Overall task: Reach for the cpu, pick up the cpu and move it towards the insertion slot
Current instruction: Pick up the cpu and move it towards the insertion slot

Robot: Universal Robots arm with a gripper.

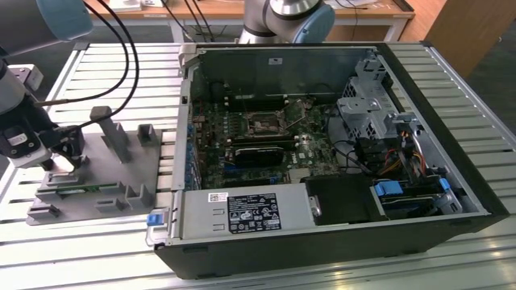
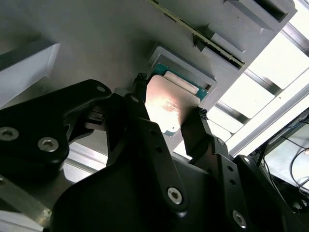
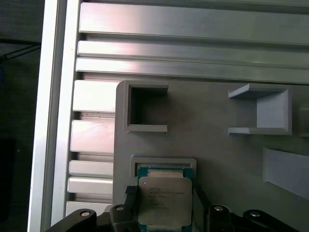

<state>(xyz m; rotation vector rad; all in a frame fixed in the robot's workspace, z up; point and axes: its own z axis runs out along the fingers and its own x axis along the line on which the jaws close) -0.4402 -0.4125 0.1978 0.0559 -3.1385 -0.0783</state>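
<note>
- Small flat square cpu [image 3: 163, 200]: brushed silver metal top with a pale border and faint print I do not read.
- Black matte gripper [image 3: 164, 194], bolted plates with hex screws. Its two narrow fingers [image 2: 199, 129] are closed in on opposite edges of the cpu, and the tips touch it in both wrist views.
- The cpu lies at the shallow square recess [image 3: 164, 162] of the smooth grey plastic fixture [image 3: 203, 145], within the recess's rim. The teal edge of its own board shows in the recess. Cannot tell whether the chip is clear of the recess floor.
- The fixture has further pockets and upright blocks. A thin green memory stick [image 1: 79, 189] lies in one long slot.
- The fixture stands on a ribbed aluminium slatted table [image 1: 96, 254].
- Open black metal computer case [image 1: 322, 241], to the exterior view's right of the fixture, holds a dark green circuit board [image 1: 211, 127].
- Insertion slot [image 1: 264, 124]: small square socket with a silvery frame and dark centre, set in that board, well apart from the gripper.
</note>
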